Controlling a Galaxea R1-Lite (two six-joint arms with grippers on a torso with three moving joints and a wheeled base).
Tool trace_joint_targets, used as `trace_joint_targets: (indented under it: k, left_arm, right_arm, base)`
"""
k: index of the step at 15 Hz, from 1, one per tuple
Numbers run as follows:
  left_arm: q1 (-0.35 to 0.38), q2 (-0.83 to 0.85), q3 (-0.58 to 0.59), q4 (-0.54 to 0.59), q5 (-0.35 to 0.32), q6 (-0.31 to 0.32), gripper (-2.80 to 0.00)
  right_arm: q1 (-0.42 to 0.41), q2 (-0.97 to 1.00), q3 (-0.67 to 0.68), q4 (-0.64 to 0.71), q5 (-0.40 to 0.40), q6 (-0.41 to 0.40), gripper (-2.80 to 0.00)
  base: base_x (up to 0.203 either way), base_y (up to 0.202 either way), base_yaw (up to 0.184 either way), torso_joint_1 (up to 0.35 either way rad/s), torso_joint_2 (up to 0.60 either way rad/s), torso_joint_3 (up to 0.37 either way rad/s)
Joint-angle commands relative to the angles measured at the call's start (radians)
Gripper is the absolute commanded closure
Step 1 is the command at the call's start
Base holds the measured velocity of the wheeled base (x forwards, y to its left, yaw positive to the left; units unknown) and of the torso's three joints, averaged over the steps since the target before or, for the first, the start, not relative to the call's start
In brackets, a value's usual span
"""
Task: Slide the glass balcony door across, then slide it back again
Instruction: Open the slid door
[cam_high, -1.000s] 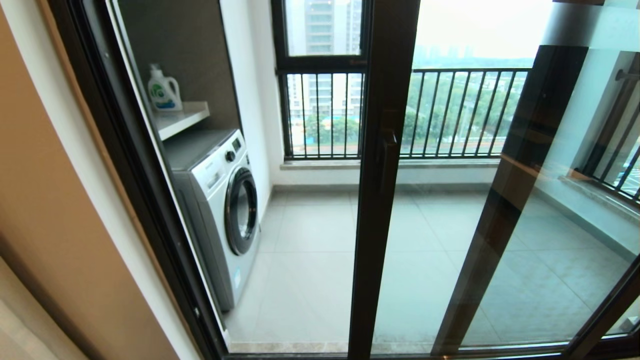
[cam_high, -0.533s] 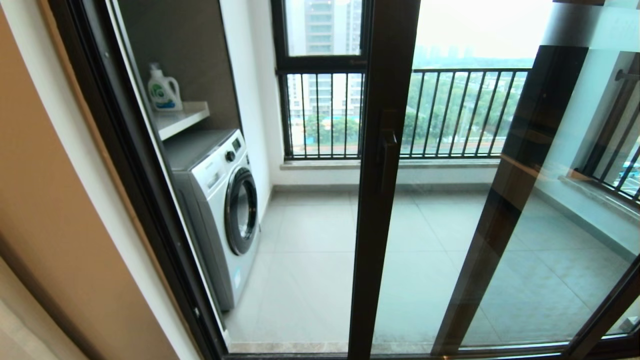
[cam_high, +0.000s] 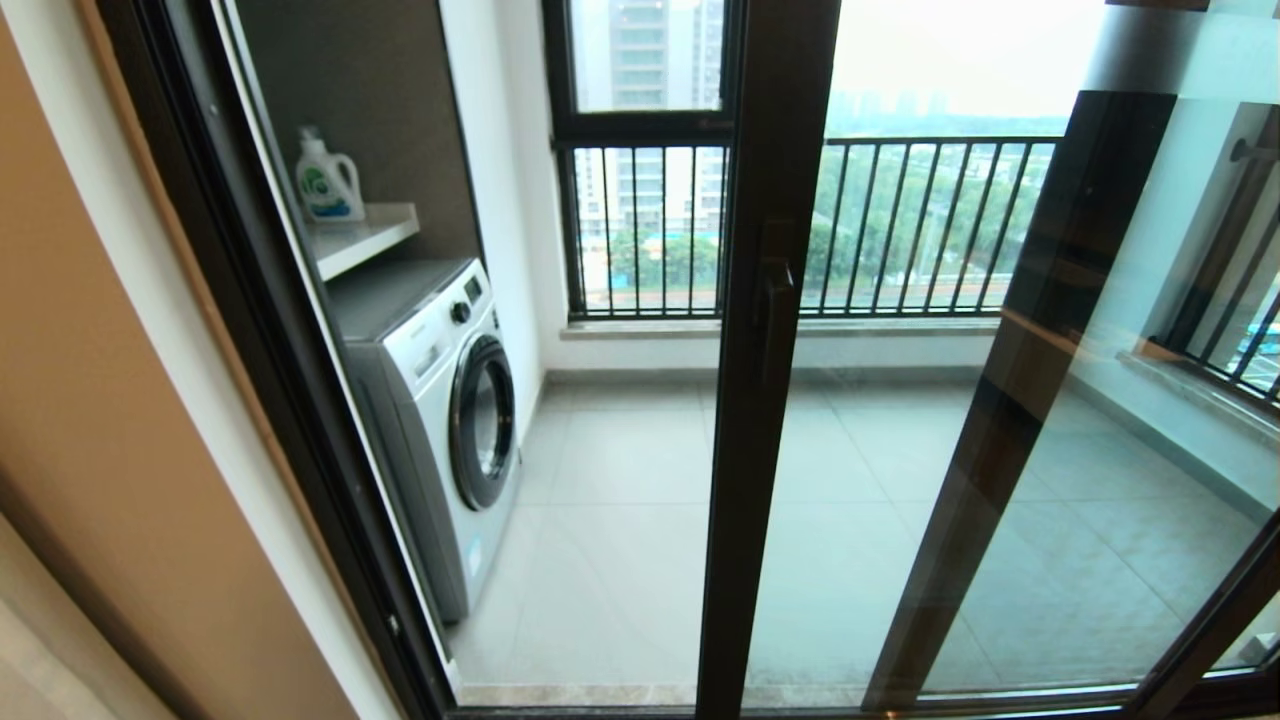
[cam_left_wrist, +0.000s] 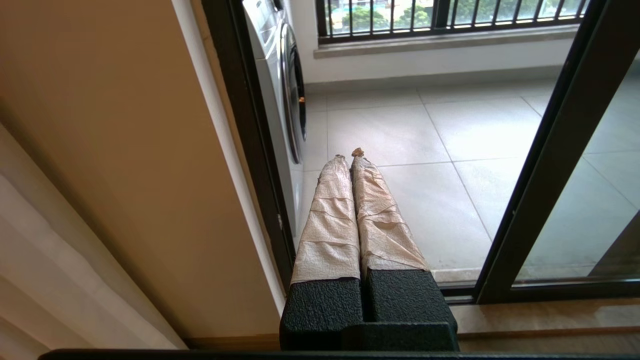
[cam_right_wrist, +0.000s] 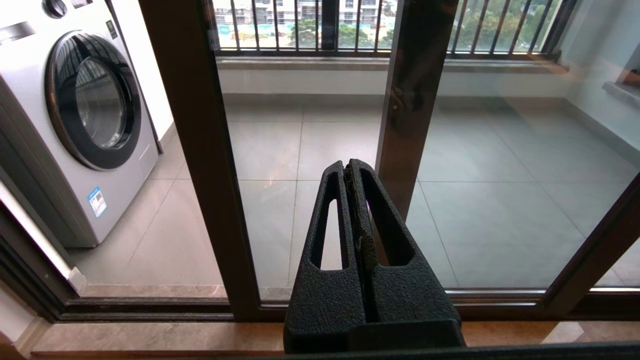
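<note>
The glass balcony door (cam_high: 762, 470) stands partly slid across, its dark brown stile near the middle of the head view with the dark bar handle (cam_high: 776, 315) on it. The doorway to the left of the stile is open. Neither gripper shows in the head view. My left gripper (cam_left_wrist: 350, 154), with tape-wrapped fingers, is shut on nothing and points at the open gap, left of the door stile (cam_left_wrist: 545, 170). My right gripper (cam_right_wrist: 346, 164) is shut and empty, low in front of the door's glass, just right of the stile (cam_right_wrist: 200, 150).
A white washing machine (cam_high: 450, 410) stands inside the balcony at the left, with a detergent bottle (cam_high: 326, 180) on the shelf above. A second dark-framed glass panel (cam_high: 1010, 400) sits behind the door. The railing window (cam_high: 900, 225) closes the far side. The floor track (cam_right_wrist: 150, 305) runs along the threshold.
</note>
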Motion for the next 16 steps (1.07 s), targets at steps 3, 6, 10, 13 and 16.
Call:
trace_joint_targets:
  k: [3,6,10,13,16]
  left_arm:
    - [0.0,0.003,0.002,0.0,-0.001,0.0,0.0]
    - [0.0,0.003,0.002,0.0,-0.001,0.0,0.0]
    - [0.0,0.003,0.002,0.0,-0.001,0.0,0.0]
    - [0.0,0.003,0.002,0.0,-0.001,0.0,0.0]
    - [0.0,0.003,0.002,0.0,-0.001,0.0,0.0]
  right_arm:
    - [0.002,0.192,-0.177,-0.002,0.038,0.1,0.0]
    - [0.013,0.506,-0.328,-0.07,0.148,0.168,0.0]
    - [0.076,0.949,-0.448,-0.331,0.254,0.158,0.0]
    - [0.288,1.165,-0.605,-0.456,0.216,0.138,0.0]
    - [0.473,1.356,-0.723,-0.503,0.091,0.091,0.0]
  base:
    - [0.0,0.0,0.0,0.0,0.0,0.0]
    - [0.0,0.0,0.0,0.0,0.0,0.0]
    - [0.0,0.0,0.0,0.0,0.0,0.0]
    - [0.0,0.0,0.0,0.0,0.0,0.0]
    - [0.0,0.0,0.0,0.0,0.0,0.0]
